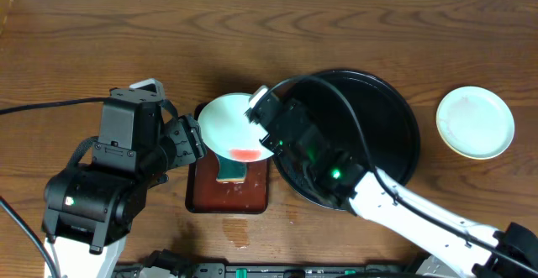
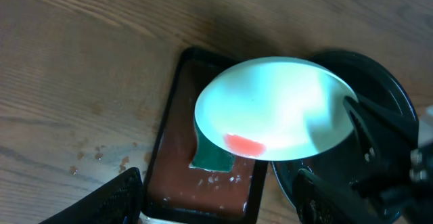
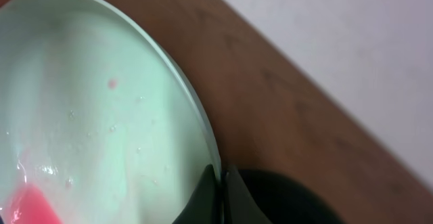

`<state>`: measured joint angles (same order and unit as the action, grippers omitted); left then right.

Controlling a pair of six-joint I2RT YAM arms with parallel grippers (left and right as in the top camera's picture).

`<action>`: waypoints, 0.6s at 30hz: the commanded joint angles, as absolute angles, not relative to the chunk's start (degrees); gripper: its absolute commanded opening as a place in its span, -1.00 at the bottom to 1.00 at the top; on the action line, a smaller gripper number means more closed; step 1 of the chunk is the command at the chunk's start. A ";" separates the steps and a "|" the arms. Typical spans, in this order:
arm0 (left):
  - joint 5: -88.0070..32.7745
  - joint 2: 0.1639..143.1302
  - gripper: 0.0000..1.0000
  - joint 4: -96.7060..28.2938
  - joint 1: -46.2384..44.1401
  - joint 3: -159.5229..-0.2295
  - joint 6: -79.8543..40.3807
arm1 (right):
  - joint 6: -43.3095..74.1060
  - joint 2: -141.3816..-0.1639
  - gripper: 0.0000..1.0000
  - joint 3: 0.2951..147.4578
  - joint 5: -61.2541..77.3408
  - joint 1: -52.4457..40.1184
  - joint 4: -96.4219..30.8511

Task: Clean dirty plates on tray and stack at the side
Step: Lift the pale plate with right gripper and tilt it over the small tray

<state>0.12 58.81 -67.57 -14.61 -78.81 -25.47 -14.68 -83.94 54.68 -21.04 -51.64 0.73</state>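
The right gripper (image 1: 259, 110) is pinching the plate (image 1: 225, 125) by its rim; the left gripper (image 1: 192, 140) is standing open just left of it, nearer the sponge (image 1: 230, 171) below.

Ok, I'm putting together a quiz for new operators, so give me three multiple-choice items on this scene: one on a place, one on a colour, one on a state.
1. Where is the held plate?
A. Over the brown tray
B. On a shelf
C. Inside a sink

2. What colour is the smear on it?
A. Green
B. Red
C. Blue

3. How is the left tool?
A. Open
B. Shut and empty
C. Shut on the plate

Answers:
1 A, it hangs above that tray and the sponge in it.
2 B, the patch near its lower rim is red.
3 A, its fingers stand wide apart with nothing between them; the right tool pinches the rim.
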 commanded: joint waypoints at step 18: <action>0.01 58.61 0.44 -67.94 -14.26 -79.57 -25.32 | -33.21 -80.99 -0.98 55.18 -45.23 -60.88 10.96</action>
